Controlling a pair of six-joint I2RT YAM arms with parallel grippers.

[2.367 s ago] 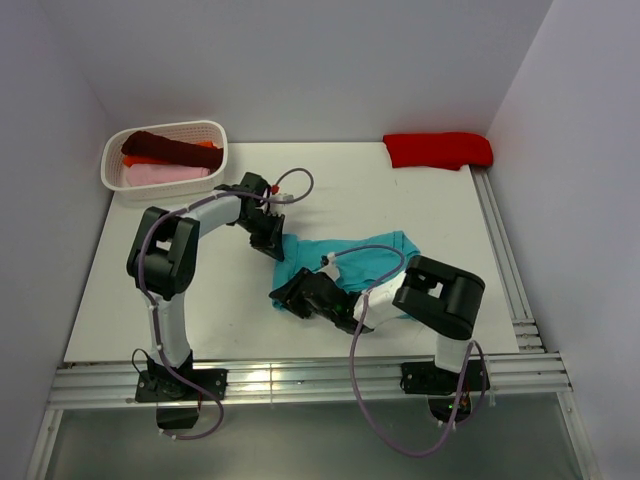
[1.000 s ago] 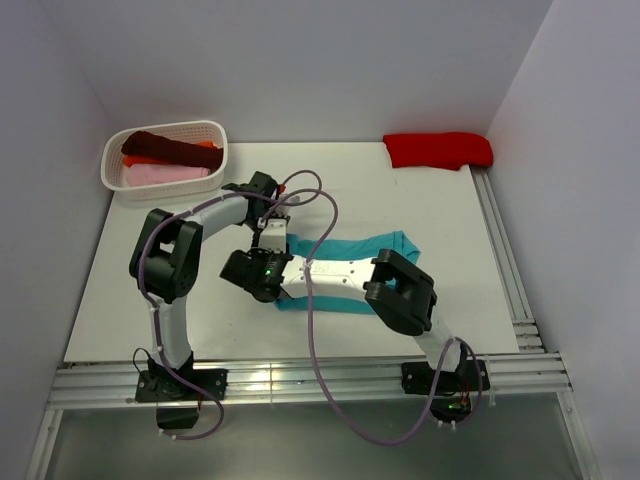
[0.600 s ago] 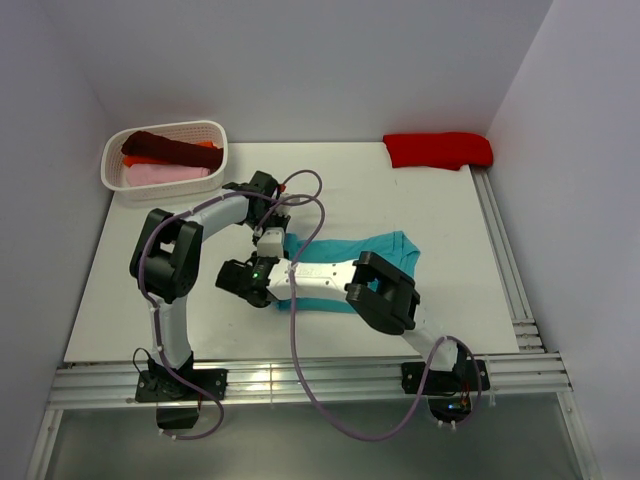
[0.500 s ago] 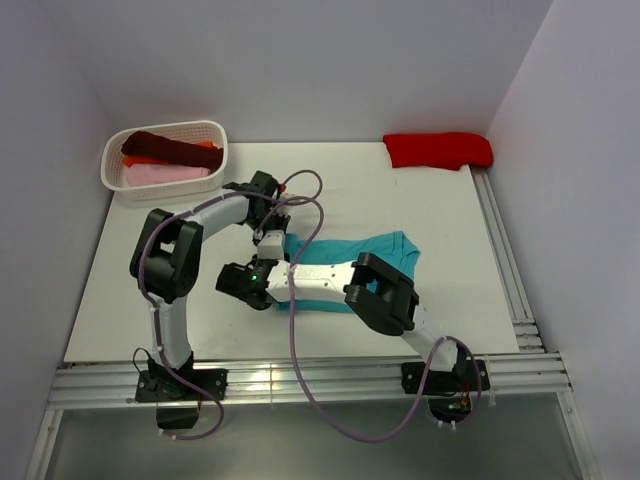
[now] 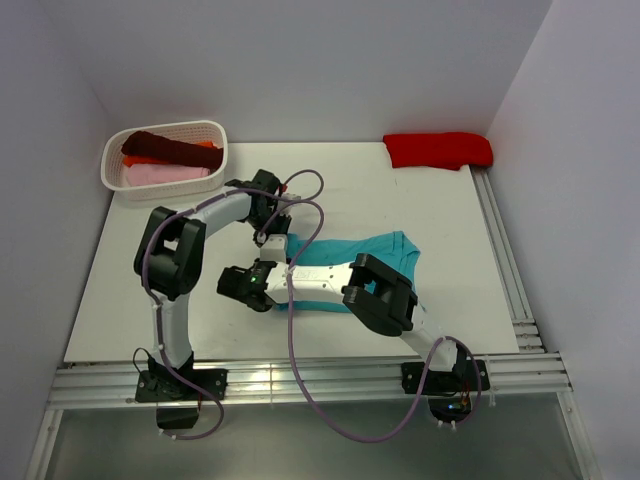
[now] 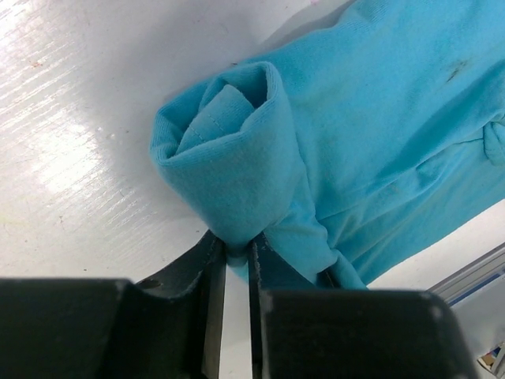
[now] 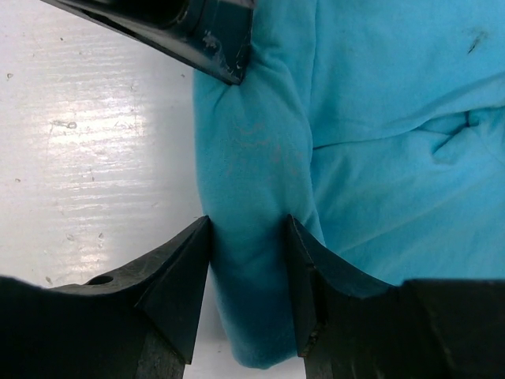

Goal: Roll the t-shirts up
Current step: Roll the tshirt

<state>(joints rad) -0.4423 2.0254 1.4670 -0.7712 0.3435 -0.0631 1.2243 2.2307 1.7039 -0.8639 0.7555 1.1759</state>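
Note:
The teal t-shirt point(image 5: 385, 250) lies in the middle of the table, its left end turned into a tight roll point(image 6: 229, 150). My left gripper point(image 6: 237, 251) comes at the roll's far end point(image 5: 272, 235). Its jaws stand a thin gap apart, and a nub of the roll's edge is pinched between the tips. My right gripper point(image 7: 247, 229) reaches across the shirt to its left end point(image 5: 246, 283), with a finger pressed on each side of the roll point(image 7: 252, 174). The left gripper's finger point(image 7: 213, 39) shows at the top of the right wrist view.
A white basket point(image 5: 215, 130) at the back left holds maroon point(image 5: 165, 148), pink point(image 5: 165, 174) and orange point(image 5: 205, 146) t-shirts. A red t-shirt point(image 5: 438, 149) lies folded at the back right. A metal rail point(image 5: 500, 250) runs along the table's right edge.
My right gripper has slid a little farther back along the shirt's left end. The left arm has hardly moved.

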